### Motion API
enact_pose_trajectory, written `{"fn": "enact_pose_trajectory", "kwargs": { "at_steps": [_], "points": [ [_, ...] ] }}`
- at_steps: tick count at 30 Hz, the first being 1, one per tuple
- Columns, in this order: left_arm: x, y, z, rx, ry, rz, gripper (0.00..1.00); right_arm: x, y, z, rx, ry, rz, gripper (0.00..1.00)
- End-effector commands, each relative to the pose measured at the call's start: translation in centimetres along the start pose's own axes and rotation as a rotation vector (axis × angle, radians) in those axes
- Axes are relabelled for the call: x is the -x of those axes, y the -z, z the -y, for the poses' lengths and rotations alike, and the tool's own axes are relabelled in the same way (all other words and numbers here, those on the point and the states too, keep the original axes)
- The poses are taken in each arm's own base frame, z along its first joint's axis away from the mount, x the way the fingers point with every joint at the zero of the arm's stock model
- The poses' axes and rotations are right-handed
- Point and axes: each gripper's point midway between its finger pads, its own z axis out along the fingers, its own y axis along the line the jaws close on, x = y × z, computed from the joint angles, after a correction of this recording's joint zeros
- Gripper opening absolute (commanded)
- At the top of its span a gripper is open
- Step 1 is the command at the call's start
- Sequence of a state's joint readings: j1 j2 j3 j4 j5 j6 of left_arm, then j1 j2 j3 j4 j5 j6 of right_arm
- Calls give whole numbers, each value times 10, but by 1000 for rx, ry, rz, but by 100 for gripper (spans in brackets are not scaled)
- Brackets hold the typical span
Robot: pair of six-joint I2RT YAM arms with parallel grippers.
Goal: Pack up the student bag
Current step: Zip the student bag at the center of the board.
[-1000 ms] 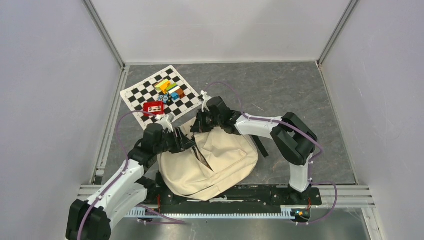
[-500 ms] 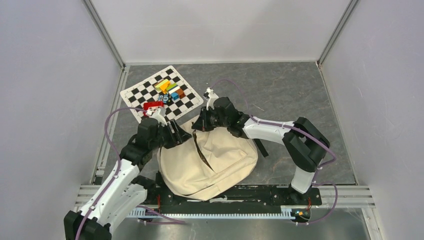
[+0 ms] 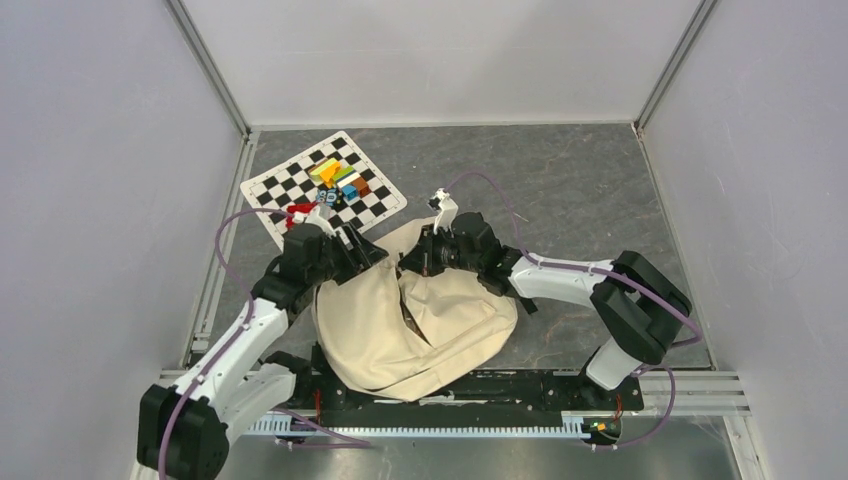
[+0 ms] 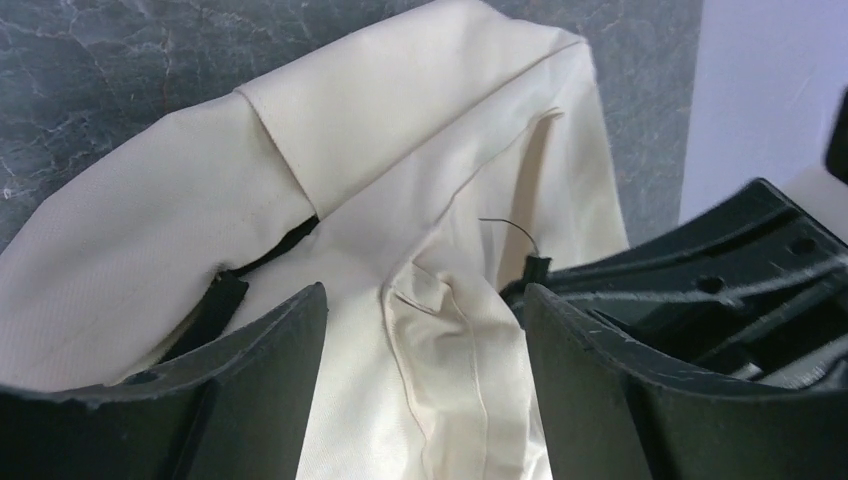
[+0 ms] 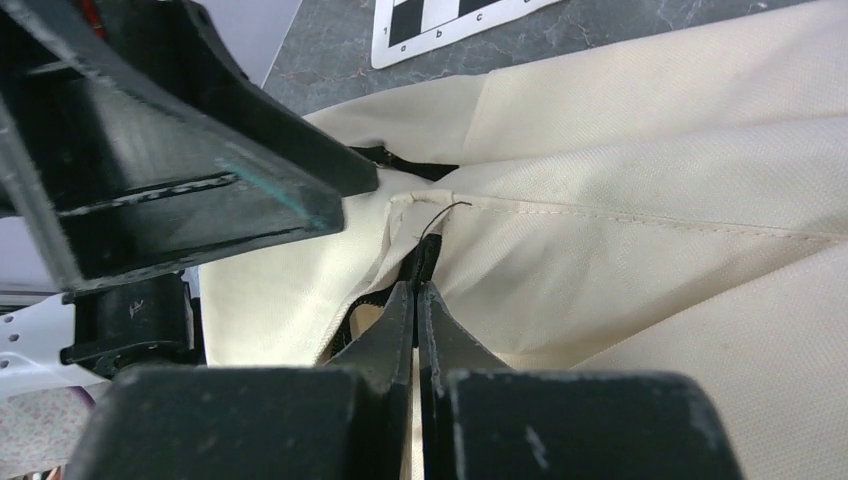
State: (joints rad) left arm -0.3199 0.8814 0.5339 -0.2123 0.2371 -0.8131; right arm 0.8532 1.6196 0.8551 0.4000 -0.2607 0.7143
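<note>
The student bag [image 3: 440,320], a cream canvas backpack with black zipper trim, lies crumpled between my two arms at the near edge. My right gripper [image 3: 409,264] sits at the bag's upper edge. In the right wrist view it [image 5: 420,288] is shut on the black zipper trim [image 5: 424,258] at a seam of the cream cloth [image 5: 650,180]. My left gripper [image 3: 366,256] is at the bag's upper left. In its wrist view it [image 4: 424,292] is open, with a loose fold of the bag [image 4: 400,150] lying between the fingers [image 4: 280,360]. The bag's inside is mostly hidden.
A checkerboard mat [image 3: 290,185] lies at the far left, just beyond the left gripper. It carries several coloured blocks [image 3: 342,178] and a red item [image 3: 298,212] partly behind the left wrist. Grey walls enclose the dark stone floor [image 3: 560,190]. A metal rail [image 3: 480,385] runs along the near edge.
The left gripper has opened wider and drawn back toward the bag's upper left. The right gripper, still shut, has moved right and up, dragging the bag's edge and spreading its flap.
</note>
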Motion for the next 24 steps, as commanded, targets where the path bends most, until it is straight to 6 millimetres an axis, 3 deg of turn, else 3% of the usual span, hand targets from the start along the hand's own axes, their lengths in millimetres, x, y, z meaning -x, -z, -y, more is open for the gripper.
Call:
{"fn": "enact_pose_trajectory", "kwargs": {
  "at_steps": [1, 10, 14, 20, 24],
  "points": [
    [10, -13, 9, -33, -75, -13, 79, 8, 8, -21, 73, 18, 48, 0],
    [4, -25, -4, -5, -232, -81, 86, 8, 8, -30, 106, 34, 54, 0],
    [-1, -31, -8, -19, -276, -109, 73, 10, 9, -34, 120, 33, 61, 0],
    [-20, -31, 13, -198, -303, -173, 71, 11, 10, -35, 122, 29, 63, 0],
    [-28, -34, 22, -281, -268, -192, 57, 10, 9, -34, 121, 33, 62, 0]
  ]
}}
